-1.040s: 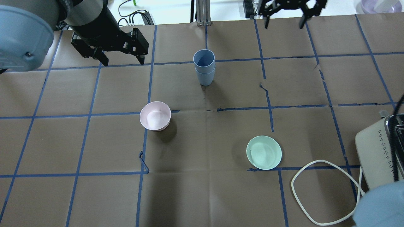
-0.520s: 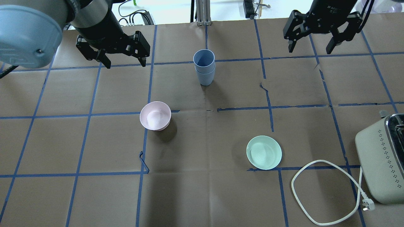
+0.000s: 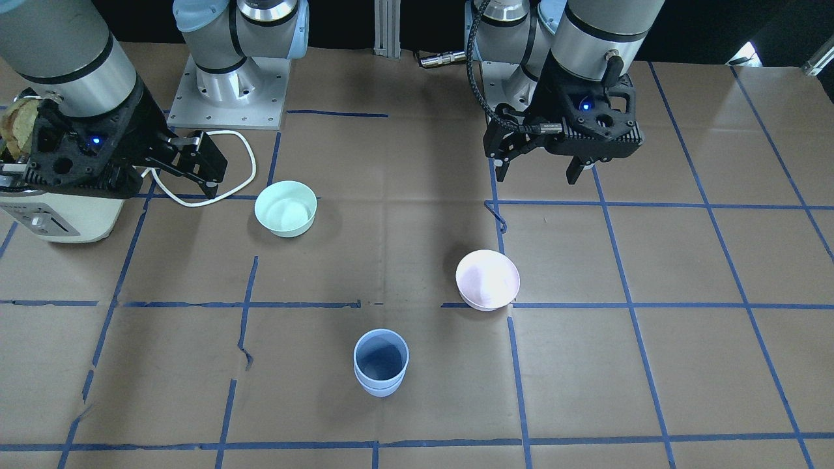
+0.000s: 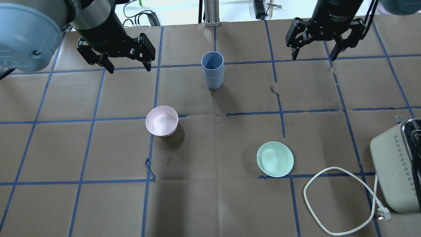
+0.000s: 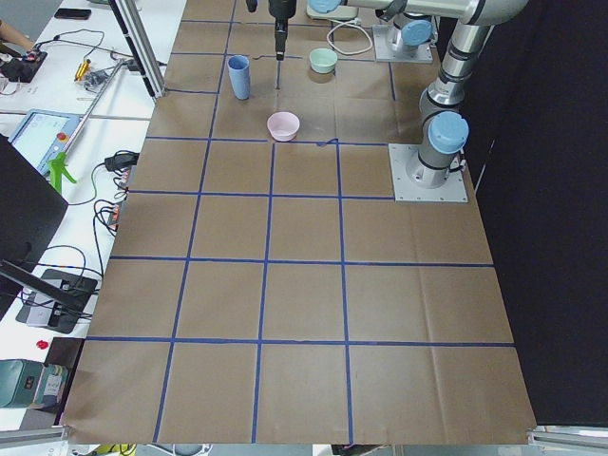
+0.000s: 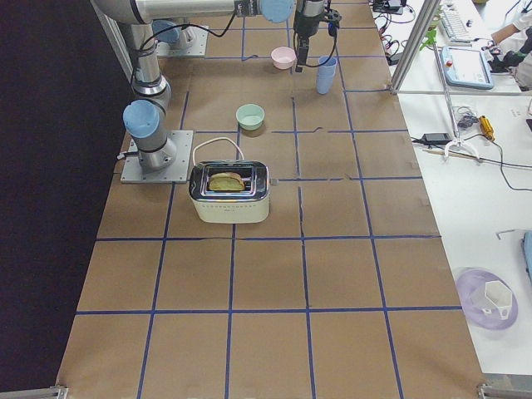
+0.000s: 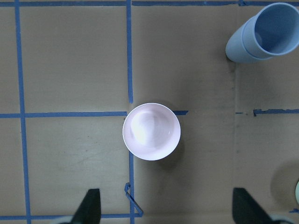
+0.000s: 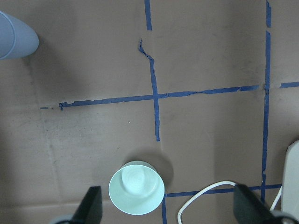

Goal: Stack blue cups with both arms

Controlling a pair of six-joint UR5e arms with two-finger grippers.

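Note:
The two blue cups (image 4: 213,70) stand nested, one inside the other, upright on the brown table at the far middle; they also show in the front view (image 3: 381,361) and at the top right of the left wrist view (image 7: 264,32). My left gripper (image 4: 129,65) hovers open and empty to the left of the stack, well apart from it. My right gripper (image 4: 313,56) hovers open and empty to the right of the stack, also apart. In the right wrist view only the stack's side (image 8: 14,42) shows at the top left.
A pale pink bowl (image 4: 161,120) sits nearer the robot, left of centre. A mint-green bowl (image 4: 275,159) sits right of centre. A cream toaster (image 4: 398,164) holding toast and its looped white cable (image 4: 338,200) lie at the near right.
My right gripper has moved in from the table's far edge toward the robot and slightly to the right. The left gripper has barely moved. The cups have not moved.

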